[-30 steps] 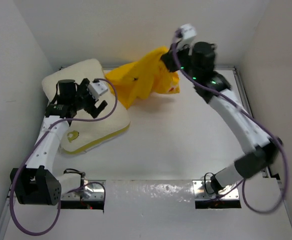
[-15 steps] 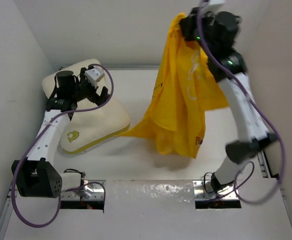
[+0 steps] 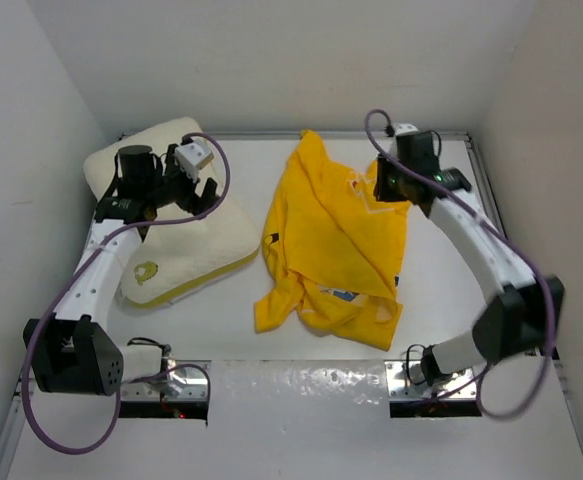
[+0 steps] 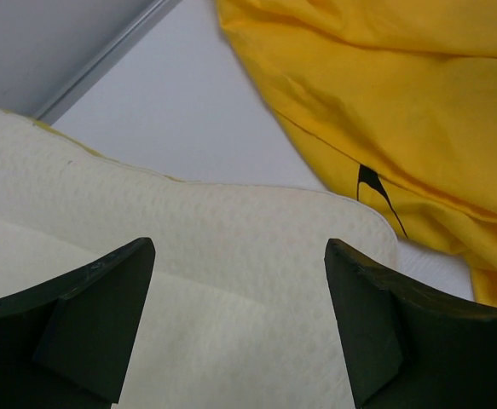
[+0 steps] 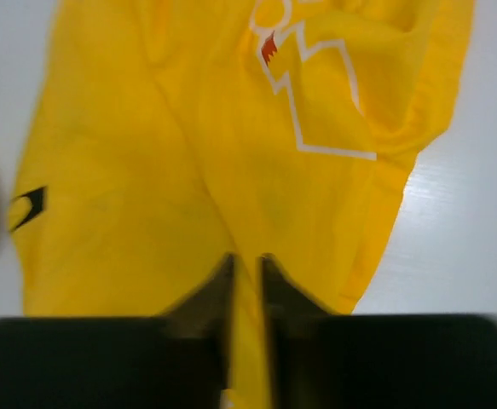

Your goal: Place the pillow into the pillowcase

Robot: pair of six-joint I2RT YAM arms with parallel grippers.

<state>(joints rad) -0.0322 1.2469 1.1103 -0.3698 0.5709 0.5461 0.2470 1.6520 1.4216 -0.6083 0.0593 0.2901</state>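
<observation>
the pillowcase (image 3: 336, 250) is laid mid table (image 3: 441, 300), its 1 o'clock edge under the right end effector (image 5: 246, 260), which is part open above it; the left end effector (image 4: 239, 256), released, is poised over the pillow (image 3: 211, 235) at 10 o'clock.

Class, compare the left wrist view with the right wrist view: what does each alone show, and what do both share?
Left wrist only: the dimpled pillow below the open left fingers. Right wrist only: the white zigzag print, and the right fingers part open above the pillowcase. Both: the yellow pillowcase, its black mark, the white table.
</observation>
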